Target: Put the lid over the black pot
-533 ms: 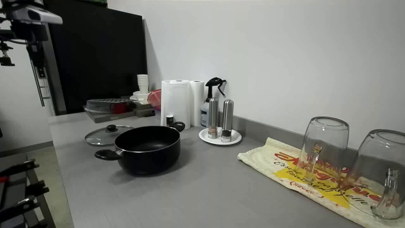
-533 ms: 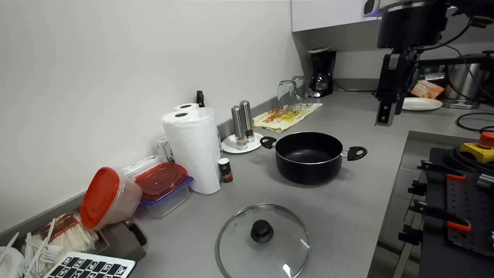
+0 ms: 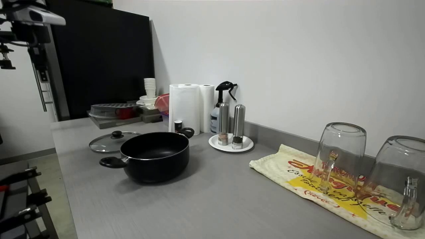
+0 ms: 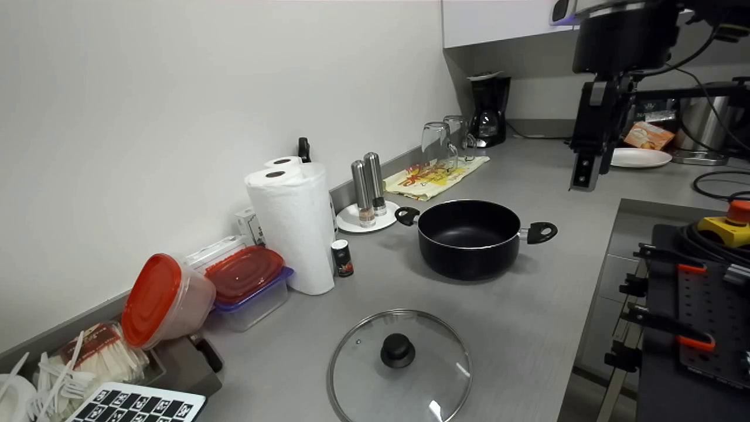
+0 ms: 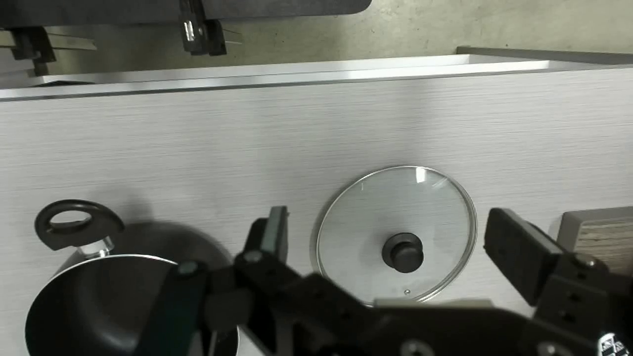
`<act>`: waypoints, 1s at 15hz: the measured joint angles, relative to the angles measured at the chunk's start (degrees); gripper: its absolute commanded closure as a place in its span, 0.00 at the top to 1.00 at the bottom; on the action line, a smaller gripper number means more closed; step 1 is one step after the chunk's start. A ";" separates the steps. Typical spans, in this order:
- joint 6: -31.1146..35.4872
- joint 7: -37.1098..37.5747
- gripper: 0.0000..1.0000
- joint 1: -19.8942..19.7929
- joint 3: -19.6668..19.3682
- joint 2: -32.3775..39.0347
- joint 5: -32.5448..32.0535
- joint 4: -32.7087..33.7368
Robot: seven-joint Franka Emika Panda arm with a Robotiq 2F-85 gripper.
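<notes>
The glass lid (image 4: 401,387) lies flat on the counter, its dark knob up, in both exterior views; it also shows there (image 3: 106,143) behind the black pot (image 3: 156,169). The black pot (image 4: 469,258) stands upright and uncovered on the counter, apart from the lid. In the wrist view the lid (image 5: 361,222) shows between my fingers and the pot (image 5: 99,306) is at lower left, partly hidden by the gripper. My gripper (image 5: 388,232) is open and empty. In both exterior views the gripper (image 4: 585,176) hangs high above the counter, touching nothing; it also shows at upper left (image 3: 43,75).
Paper towel rolls (image 4: 299,228), a small shaker (image 4: 342,258) and two mills on a white plate (image 4: 348,221) stand along the wall. Plastic containers (image 4: 246,281) are near the lid. Glass mugs (image 3: 342,156) stand on a cloth (image 3: 282,162). The counter's edge (image 5: 296,79) is near the lid.
</notes>
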 measured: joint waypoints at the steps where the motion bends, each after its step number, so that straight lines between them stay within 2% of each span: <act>1: 0.00 -0.01 1.00 -0.03 0.00 0.04 -0.21 0.05; 4: -0.04 -0.25 1.00 -0.42 0.00 1.17 -2.11 1.89; 8: -0.27 -0.31 1.00 -0.87 0.89 5.95 -7.45 9.12; 11: -0.22 -0.31 1.00 -1.01 2.53 12.42 -10.57 15.90; 15: -0.14 -0.20 1.00 -1.42 4.27 25.19 -15.07 24.56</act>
